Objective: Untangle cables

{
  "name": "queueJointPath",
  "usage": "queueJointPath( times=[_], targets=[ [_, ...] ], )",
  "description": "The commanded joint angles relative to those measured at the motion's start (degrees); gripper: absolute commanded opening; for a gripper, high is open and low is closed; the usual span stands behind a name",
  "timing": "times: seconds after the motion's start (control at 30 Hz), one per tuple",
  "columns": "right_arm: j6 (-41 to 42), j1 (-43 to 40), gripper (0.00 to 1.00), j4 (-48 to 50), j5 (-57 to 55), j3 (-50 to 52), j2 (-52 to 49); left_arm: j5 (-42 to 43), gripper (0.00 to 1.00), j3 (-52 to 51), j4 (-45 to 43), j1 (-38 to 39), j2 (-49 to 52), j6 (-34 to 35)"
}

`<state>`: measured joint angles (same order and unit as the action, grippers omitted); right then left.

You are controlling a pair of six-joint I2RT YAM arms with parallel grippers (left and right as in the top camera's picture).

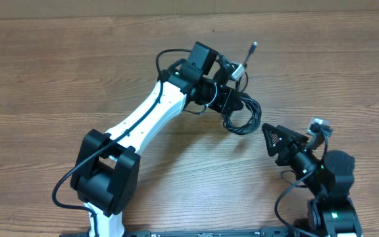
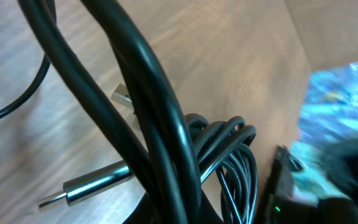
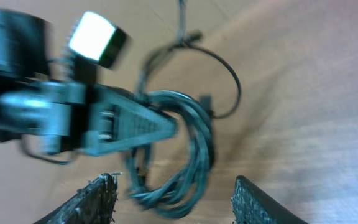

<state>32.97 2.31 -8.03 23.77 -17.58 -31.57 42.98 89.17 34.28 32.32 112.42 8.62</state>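
One bunch of thin black cables (image 1: 242,117) hangs in loose loops near the middle of the tabletop (image 1: 58,72), a bit toward the far side. The left end effector (image 1: 231,100) is pinched tight on the top of the bunch. The loops droop from it on the side that faces the right arm. One cable end pokes out past the left end effector toward the far side, with a small plug (image 1: 253,46) at its tip. In the left wrist view the strands cross close to the camera, and a silver plug tip (image 2: 95,183) shows beside them.

The right end effector (image 1: 274,138) is near the loops but apart from them, and it points at them. Its fingers (image 3: 101,199) stand apart with nothing between them. A strip of wood shows between it and the cables.

A wide stretch of open wood lies to the left and along the far side. There is less room at the near edge, where the two arm bases sit.

The tabletop is light brown wood with long grain lines. A line runs across the top of the overhead view, and I cannot tell if it is the far edge.
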Motion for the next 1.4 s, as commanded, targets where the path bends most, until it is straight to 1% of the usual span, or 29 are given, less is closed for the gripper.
queueJointPath(
  times=[0.0, 0.1, 0.23, 0.3, 0.37, 0.5, 0.53, 0.67, 0.7, 0.83, 0.93, 1.03, 1.13, 1.27, 1.37],
  targets=[
    [-2.1, 0.3, 0.60, 1.2, -0.3, -1.2, -5.2, 6.3, 0.04, 0.1, 0.0, 0.8, 0.0, -2.5],
    [-3.1, 0.3, 0.61, 4.6, 1.7, -1.2, -10.6, 7.0, 0.04, 0.1, 0.0, 1.3, 0.0, -2.5],
    [-3.1, 0.3, 0.63, 12.3, 7.6, -1.2, -17.1, 7.1, 0.04, 0.1, 0.0, 1.8, 0.0, -2.4],
    [-3.3, 0.3, 0.61, 13.8, 7.6, -1.2, -19.7, 7.9, 0.04, 0.1, 0.0, 1.9, 0.0, -2.4],
    [-4.2, 0.3, 0.54, 14.1, 7.4, -1.2, -22.6, 9.2, 0.04, 0.1, 0.0, 1.9, 0.0, -2.5],
    [-4.6, 0.3, 0.36, 15.3, 7.5, -1.2, -26.2, 9.2, 0.04, 0.1, 0.3, 1.8, 0.0, -2.5],
    [-4.6, 0.3, 0.31, 16.0, 7.5, -1.2, -26.6, 9.2, 0.04, 0.1, 0.5, 1.8, 0.0, -2.5],
    [-4.6, 0.3, 0.06, 18.0, 8.5, -1.2, -26.7, 8.9, 0.04, 0.1, 2.8, 1.7, 0.0, -5.4],
    [-4.6, 0.3, 0.04, 18.0, 9.8, -1.2, -26.7, 7.9, 0.04, 0.1, 3.1, 1.5, 0.0, -5.4],
    [-4.9, 0.3, 0.04, 15.0, 12.2, -1.2, -26.7, 7.2, 0.04, 0.1, 1.7, -0.2, 0.0, -5.0],
    [-4.8, 0.3, 0.04, 12.5, 12.6, -1.2, -26.7, 8.0, 0.05, 0.1, -0.5, -2.3, 0.0, -2.4],
    [-4.8, 0.4, 0.04, 11.1, 14.9, -1.2, -26.7, 11.3, 0.04, 0.1, -3.9, -4.1, 0.0, 0.8],
    [-4.8, 1.7, 0.04, 9.7, 16.0, -1.2, -26.7, 15.7, 0.04, 0.1, -9.3, -4.7, 0.0, 2.2],
    [-4.7, 5.3, 0.04, 8.1, 14.8, -1.2, -26.8, 16.0, 0.04, 0.1, -15.1, -4.2, 0.0, 6.3],
    [-4.3, 7.3, 0.04, 5.3, 10.7, -1.2, -27.0, 16.0, 0.04, 0.1, -16.9, -4.1, 0.0, 6.9]
  ],
)
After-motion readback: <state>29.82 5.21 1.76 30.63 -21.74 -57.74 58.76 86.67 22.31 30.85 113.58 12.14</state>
